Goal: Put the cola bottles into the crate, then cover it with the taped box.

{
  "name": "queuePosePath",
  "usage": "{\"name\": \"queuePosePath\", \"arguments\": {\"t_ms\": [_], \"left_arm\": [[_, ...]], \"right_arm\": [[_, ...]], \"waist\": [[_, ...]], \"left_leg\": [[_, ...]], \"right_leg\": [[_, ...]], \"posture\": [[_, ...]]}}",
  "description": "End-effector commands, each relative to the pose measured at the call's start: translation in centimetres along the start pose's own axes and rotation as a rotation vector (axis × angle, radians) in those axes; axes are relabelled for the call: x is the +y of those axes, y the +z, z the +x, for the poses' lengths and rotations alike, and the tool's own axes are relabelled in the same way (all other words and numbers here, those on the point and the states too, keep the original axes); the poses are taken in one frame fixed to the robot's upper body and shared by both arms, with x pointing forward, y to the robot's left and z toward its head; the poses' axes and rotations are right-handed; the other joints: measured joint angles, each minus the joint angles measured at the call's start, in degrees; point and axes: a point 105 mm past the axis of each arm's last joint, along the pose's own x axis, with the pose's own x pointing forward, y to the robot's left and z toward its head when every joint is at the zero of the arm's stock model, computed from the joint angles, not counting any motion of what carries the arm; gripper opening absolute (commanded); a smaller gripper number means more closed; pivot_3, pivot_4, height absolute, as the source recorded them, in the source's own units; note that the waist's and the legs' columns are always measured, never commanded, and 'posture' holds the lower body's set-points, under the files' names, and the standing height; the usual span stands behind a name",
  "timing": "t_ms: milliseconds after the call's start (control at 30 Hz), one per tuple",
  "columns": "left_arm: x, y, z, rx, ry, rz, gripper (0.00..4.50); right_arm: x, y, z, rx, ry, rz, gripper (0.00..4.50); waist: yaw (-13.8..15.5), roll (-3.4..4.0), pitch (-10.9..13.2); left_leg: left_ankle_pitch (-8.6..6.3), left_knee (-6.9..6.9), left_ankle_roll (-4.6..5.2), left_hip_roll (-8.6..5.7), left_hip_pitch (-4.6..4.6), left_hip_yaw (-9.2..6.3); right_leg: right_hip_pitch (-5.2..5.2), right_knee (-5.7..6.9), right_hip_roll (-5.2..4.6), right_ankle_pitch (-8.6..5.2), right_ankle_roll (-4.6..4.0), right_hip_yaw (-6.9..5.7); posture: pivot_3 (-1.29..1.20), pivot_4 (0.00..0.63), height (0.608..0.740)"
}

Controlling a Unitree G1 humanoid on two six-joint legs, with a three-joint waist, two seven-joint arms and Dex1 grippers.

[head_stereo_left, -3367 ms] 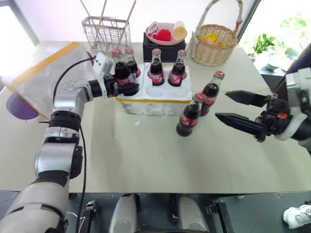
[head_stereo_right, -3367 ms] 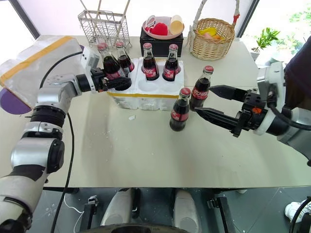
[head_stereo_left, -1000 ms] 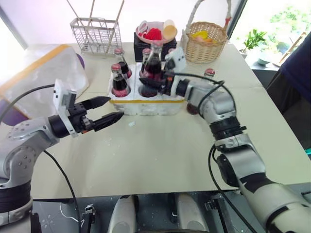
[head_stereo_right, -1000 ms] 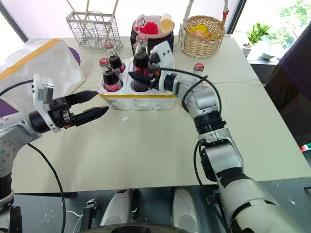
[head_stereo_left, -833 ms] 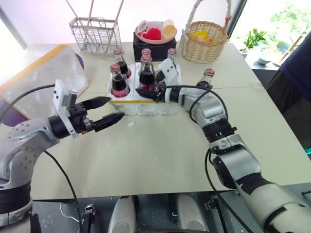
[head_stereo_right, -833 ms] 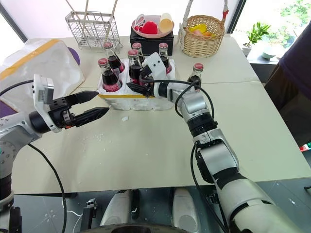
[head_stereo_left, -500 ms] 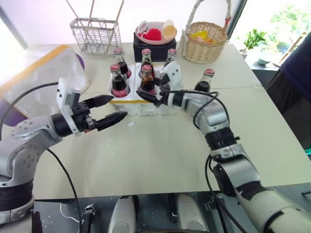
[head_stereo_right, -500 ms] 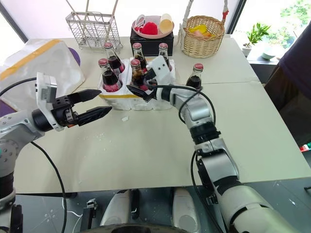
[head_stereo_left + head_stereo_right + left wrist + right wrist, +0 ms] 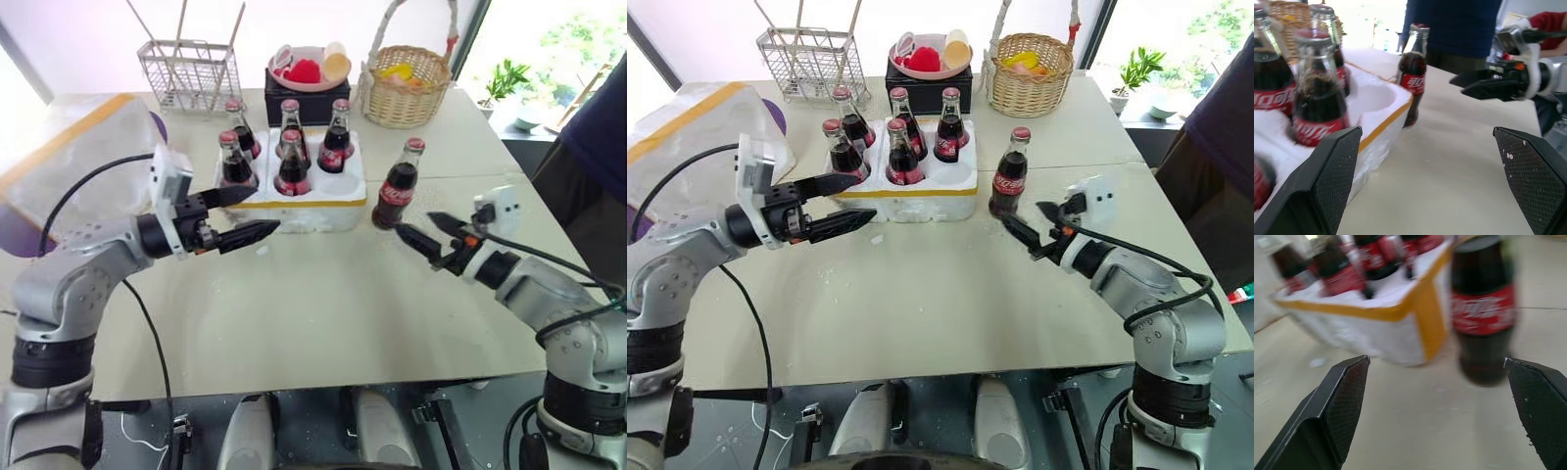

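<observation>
Five bottles (image 9: 293,168) are seated in the crate (image 9: 323,201); one bottle (image 9: 399,185) is left outside. Both grippers, left (image 9: 252,215) and right (image 9: 422,233), are spread, empty.

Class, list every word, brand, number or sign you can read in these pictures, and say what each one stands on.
White script on the red labels of the cola bottles in the crate: 可口可乐 (Coca-Cola).
White script on the label of the bottle standing on the table: 可口可乐 (Coca-Cola).
No other writing can be made out.
</observation>
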Motion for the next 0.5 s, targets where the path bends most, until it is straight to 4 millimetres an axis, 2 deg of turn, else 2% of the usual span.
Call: {"name": "queuePosePath", "arguments": {"t_ms": [33,300,500], "left_arm": [[-0.3,1.1,0.7,-0.022,-0.046,0.046,4.5],[-0.8,1.1,1.6,-0.022,-0.089,0.066,4.5],[-0.9,1.1,1.2,-0.028,-0.062,0.074,4.5]], "right_arm": [[-0.7,1.4,0.5,-0.07,-0.046,-0.032,4.46],[-1.4,1.0,4.1,-0.071,-0.03,-0.084,4.46],[-2.3,1.0,7.2,-0.077,-0.021,-0.045,4.46]], "waist": [[0.08,0.0,0.0],[0.05,0.0,0.0],[-0.11,0.0,0.0]], "left_leg": [[0.0,-0.01,0.0,0.0,-0.01,0.0],[0.0,-0.08,0.01,-0.01,-0.06,-0.03],[0.01,-0.07,0.01,-0.01,-0.07,-0.04]], "right_leg": [[0.0,0.0,0.0,0.0,0.0,0.0],[-0.02,-0.01,0.03,0.02,0.16,0.01],[-0.02,-0.01,0.03,0.08,0.26,0.01]], "posture": [[0.0,0.15,0.74],[0.0,0.15,0.74],[0.0,0.15,0.74]]}}
